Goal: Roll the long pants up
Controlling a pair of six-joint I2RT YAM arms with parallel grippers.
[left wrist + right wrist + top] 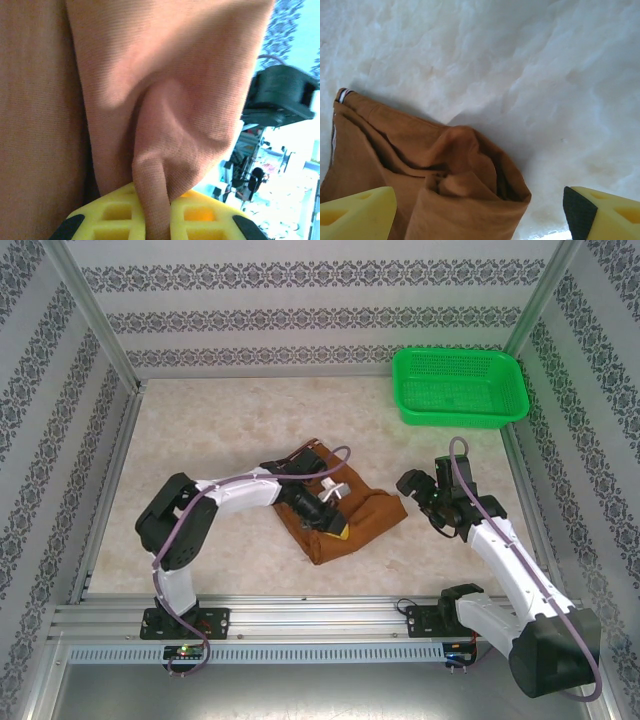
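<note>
Long pants (372, 512) pinched by left fingers (111, 221).

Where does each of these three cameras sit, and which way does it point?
Top external: above and behind the arms, looking down on the table, both arms, long pants and green basket.
Left wrist: on the left arm, facing its left gripper, shut on a cloth fold.
Right wrist: on the right arm, looking down past the open right gripper at the pants.
All three share the pants.
</note>
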